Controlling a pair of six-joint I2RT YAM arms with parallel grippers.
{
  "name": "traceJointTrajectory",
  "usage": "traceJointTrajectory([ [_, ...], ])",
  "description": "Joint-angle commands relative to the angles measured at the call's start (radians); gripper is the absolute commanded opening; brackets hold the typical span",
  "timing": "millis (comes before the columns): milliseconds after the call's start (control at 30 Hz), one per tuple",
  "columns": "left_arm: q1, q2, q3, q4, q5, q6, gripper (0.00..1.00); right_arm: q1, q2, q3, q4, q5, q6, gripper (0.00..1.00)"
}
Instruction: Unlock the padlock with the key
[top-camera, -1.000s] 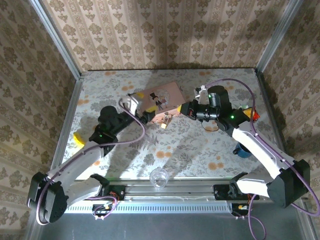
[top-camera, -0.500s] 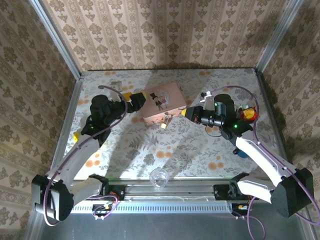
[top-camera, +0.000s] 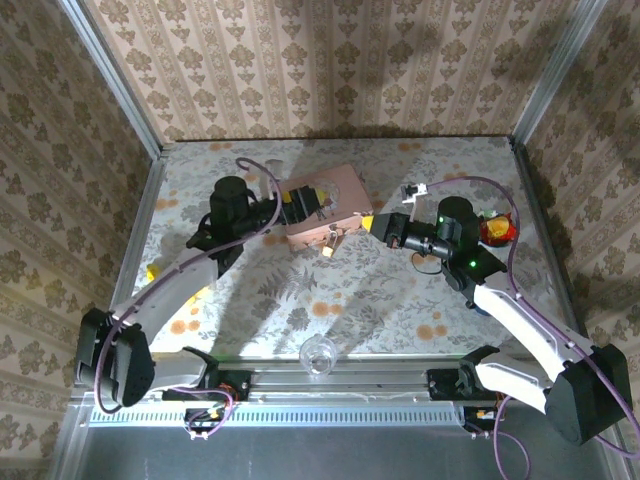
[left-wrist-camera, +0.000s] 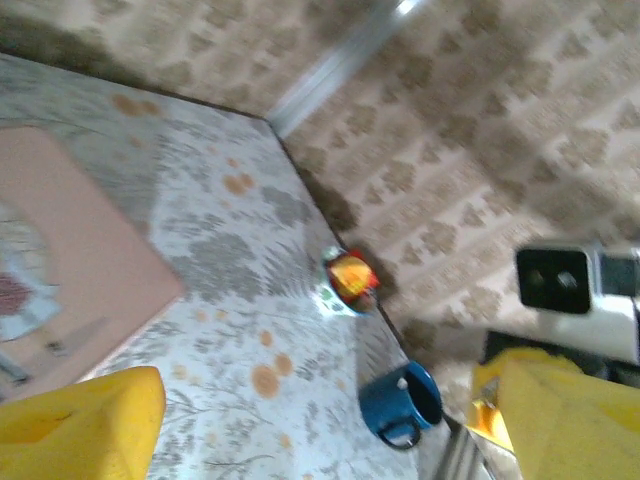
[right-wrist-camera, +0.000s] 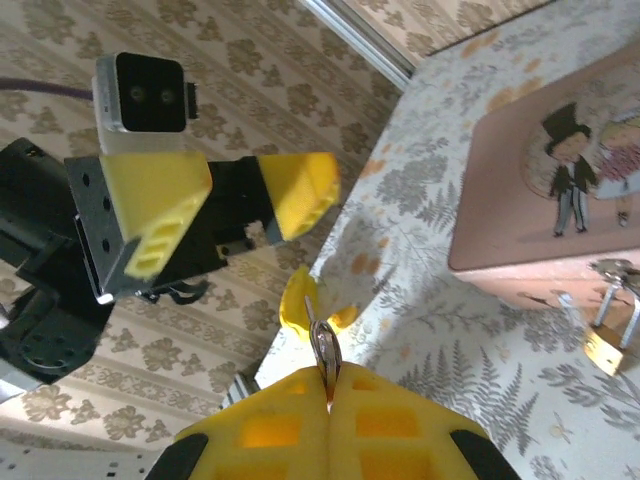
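Pink box (top-camera: 345, 190), brass-gold padlock (right-wrist-camera: 607, 345), floral table (top-camera: 300, 300), apparently blue mug (left-wrist-camera: 405, 405).

Your padlock (right-wrist-camera: 606, 350) has a dull brass-coloured metal body and a bright polished shackle. The key (right-wrist-camera: 322, 340) is thin, shiny grey metal; the right hand (right-wrist-camera: 328, 398) around it is matt yellow moulded plastic. The pink box (right-wrist-camera: 540, 215) looks smooth and matt with a printed picture. The bench (right-wrist-camera: 475, 380) carries a matt floral covering; the blue mug (left-wrist-camera: 405, 405) is glossy.

Left arm (top-camera: 175, 285) extended, jaws spread wide, right arm (top-camera: 515, 315) angled inward, jaws clamped
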Motion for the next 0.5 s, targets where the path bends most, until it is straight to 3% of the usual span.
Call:
traceJointTrajectory([
  [0, -0.041, 0.031, 0.043, 0.082, 0.12, 0.027, 0.82, -0.005, -0.008, -0.022, 0.126, -0.047, 0.045, 0.0],
  [133, -0.071, 0.068, 0.044, 0.182, 0.146, -0.004, 0.78, -0.005, 0.001, -0.022, 0.168, -0.058, 0.077, 0.0],
  [267, -0.079, 0.088, 0.052, 0.24, 0.173, -0.016, 0.64, -0.004, 0.007, -0.017, 0.188, -0.066, 0.095, 0.0],
  [467, -0.1, 0.095, 0.057, 0.267, 0.193, 0.019, 0.52, -0.003, 0.01, -0.008, 0.199, -0.069, 0.114, 0.0],
])
